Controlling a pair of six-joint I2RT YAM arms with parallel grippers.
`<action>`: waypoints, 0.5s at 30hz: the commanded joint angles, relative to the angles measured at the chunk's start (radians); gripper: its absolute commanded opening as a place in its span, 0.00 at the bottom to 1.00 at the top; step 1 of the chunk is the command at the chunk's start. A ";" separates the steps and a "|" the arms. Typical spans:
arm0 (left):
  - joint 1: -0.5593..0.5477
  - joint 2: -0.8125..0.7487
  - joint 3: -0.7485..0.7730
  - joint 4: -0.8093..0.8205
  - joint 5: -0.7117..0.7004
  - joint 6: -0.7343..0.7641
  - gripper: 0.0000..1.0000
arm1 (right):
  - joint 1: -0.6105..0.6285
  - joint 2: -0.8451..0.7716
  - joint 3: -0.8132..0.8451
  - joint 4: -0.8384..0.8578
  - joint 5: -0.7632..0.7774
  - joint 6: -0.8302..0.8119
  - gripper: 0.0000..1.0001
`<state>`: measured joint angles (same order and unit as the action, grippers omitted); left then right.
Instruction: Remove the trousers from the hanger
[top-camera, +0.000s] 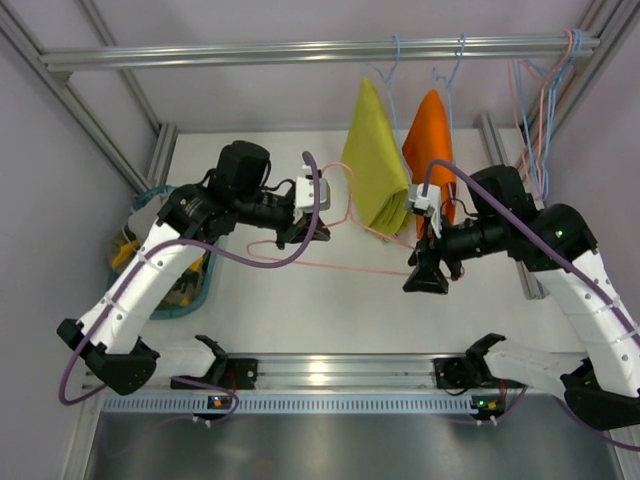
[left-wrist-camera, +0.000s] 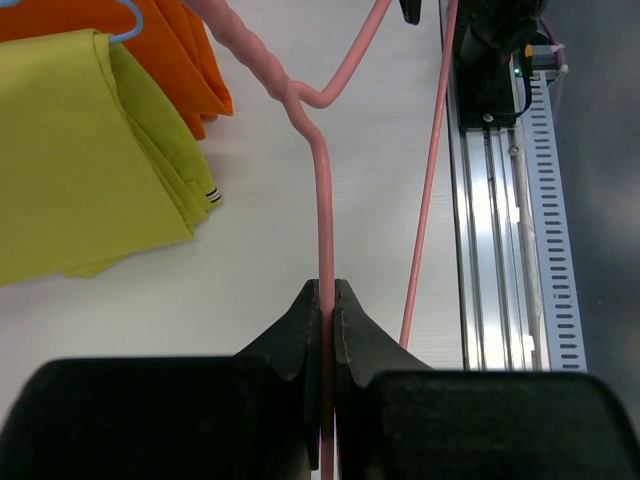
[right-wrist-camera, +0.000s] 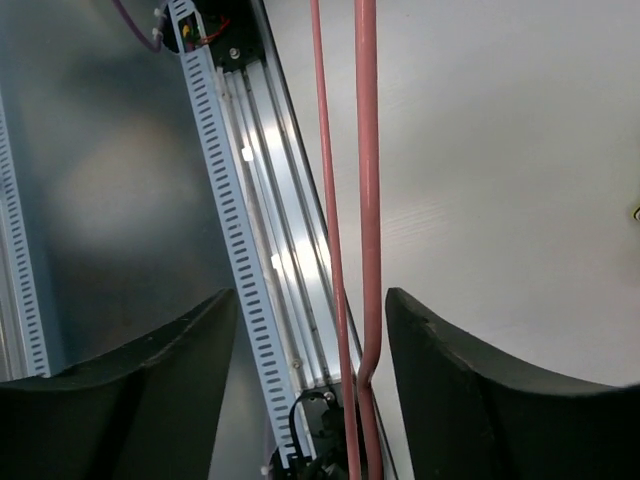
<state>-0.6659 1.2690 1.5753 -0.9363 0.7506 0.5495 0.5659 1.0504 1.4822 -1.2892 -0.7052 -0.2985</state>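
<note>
My left gripper (top-camera: 297, 234) (left-wrist-camera: 325, 292) is shut on the thin wire of a bare pink hanger (top-camera: 350, 268) (left-wrist-camera: 323, 200), which carries no cloth and stretches across the table between the two arms. The right gripper (top-camera: 427, 280) (right-wrist-camera: 310, 300) stands open, its fingers on either side of the hanger's two pink rods (right-wrist-camera: 368, 150) without touching them. A yellow and dark patterned cloth, the camouflage trousers (top-camera: 124, 250), shows in the teal basket (top-camera: 200, 290) at the left, mostly hidden by my left arm. No grey pair is in view.
A yellow-green folded garment (top-camera: 372, 160) (left-wrist-camera: 80, 170) and an orange one (top-camera: 428, 150) (left-wrist-camera: 190, 60) hang on blue hangers from the metal rail (top-camera: 320, 50). Several empty hangers (top-camera: 535, 110) hang at the rail's right end. An aluminium rail (top-camera: 340, 372) runs along the near edge.
</note>
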 joint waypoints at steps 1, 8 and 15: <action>0.017 -0.026 -0.012 0.054 0.084 0.023 0.00 | -0.012 -0.006 0.047 -0.059 -0.007 -0.053 0.59; 0.015 -0.039 -0.034 0.054 0.089 0.044 0.00 | -0.018 0.016 0.062 -0.044 -0.007 -0.033 0.22; 0.017 -0.051 -0.037 0.053 0.078 0.061 0.00 | -0.043 0.037 0.070 -0.019 -0.054 0.005 0.00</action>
<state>-0.6506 1.2518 1.5349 -0.9356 0.8001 0.5861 0.5396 1.0821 1.5074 -1.3312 -0.7204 -0.3096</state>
